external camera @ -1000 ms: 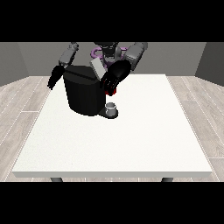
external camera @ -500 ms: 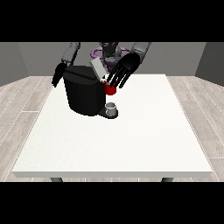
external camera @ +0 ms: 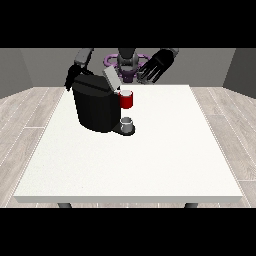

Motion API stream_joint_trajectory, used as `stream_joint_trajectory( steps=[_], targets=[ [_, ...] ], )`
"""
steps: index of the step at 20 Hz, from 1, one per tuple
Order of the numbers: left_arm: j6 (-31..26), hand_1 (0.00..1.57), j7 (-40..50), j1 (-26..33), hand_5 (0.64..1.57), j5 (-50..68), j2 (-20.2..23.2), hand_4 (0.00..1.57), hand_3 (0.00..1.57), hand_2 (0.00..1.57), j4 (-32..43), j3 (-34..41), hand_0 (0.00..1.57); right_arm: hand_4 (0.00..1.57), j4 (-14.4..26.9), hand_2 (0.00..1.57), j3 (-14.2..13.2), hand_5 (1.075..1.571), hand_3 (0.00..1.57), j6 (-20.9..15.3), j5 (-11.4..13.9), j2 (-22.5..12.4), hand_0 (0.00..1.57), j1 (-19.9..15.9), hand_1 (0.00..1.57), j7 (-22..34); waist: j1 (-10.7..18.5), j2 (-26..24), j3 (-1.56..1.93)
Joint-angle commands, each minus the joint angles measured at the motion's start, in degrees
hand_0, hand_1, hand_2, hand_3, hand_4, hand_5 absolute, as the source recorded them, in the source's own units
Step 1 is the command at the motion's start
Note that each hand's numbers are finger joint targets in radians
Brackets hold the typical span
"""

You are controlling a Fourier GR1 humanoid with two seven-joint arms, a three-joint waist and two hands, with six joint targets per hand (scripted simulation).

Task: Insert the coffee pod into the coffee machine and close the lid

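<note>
One hand has pulled away from the machine since a moment ago: the hand at the view's right (external camera: pixel 156 66), which was down over the red thing at the machine (external camera: pixel 127 99) half a second back, is now lifted up and off to the right, well apart from it. That leaves the red thing in plain sight on the right side of the coffee machine (external camera: pixel 97 105), near its top front. The machine's lid (external camera: pixel 112 79) stands tilted up and open, a pale flap rising from the top of the black body.

My reading is that the placing part of the job is over, or at least paused, and the lid remains to be shut; nothing here shows it coming down yet. Below the red thing, a grey thing (external camera: pixel 127 122) sits on the machine's base plate, on the near right of the body. I cannot tell whether it is the coffee pod, so I leave the pod's place unsaid.

As for pose, the raised hand hangs over the far edge of the white table (external camera: pixel 130 165), palm turned down, fingers spread apart and holding nothing. The hand at the view's left (external camera: pixel 71 79) sits behind the machine's far left corner, close against it; whether its fingers are apart or together I cannot tell.
</note>
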Motion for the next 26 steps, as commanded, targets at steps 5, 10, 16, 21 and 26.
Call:
stream_joint_trajectory(
  steps=[5,10,16,21,26],
  targets=[
    [-1.34,0.0,-4.07,13.31,1.571,19.73,-13.49,0.0,0.0,0.0,1.89,14.8,0.0,0.0,-2.18,0.0,-1.33,1.571,0.0,1.42,-2.71,0.03,0.0,3.32,0.0,-1.84,8.5,-11.71,-0.14],
    [-3.9,0.0,-4.68,21.98,1.571,20.32,-16.22,0.42,0.0,0.0,2.79,13.55,0.0,0.0,-5.73,0.0,0.47,1.571,0.0,6.7,-5.28,-0.59,0.0,1.37,0.0,2.72,12.56,-18.85,0.0],
    [-4.31,0.0,-3.16,27.58,1.571,21.47,-17.91,0.39,0.0,0.0,-1.2,11.32,0.0,0.25,-7.26,0.0,0.27,1.571,0.0,8.74,-4.2,-4.77,0.0,-3.03,0.0,7.57,16.27,-20.48,0.03],
    [-1.06,0.0,0.53,27.5,1.571,31.0,-18.49,0.35,0.0,0.0,-6.15,3.01,0.0,0.0,1.57,0.0,-5.71,1.571,0.0,9.04,-6.69,-6.96,0.0,-6.58,0.0,1.78,18.72,-16.5,0.08],
    [-7.23,0.0,4.99,30.98,1.571,30.23,-18.19,0.38,0.0,0.0,-15.24,5.83,0.0,0.0,0.72,0.0,-5.52,1.571,0.0,8.46,-7.47,-6.31,0.0,-8.23,0.0,6.98,20.93,-15.18,0.07]
  ],
)
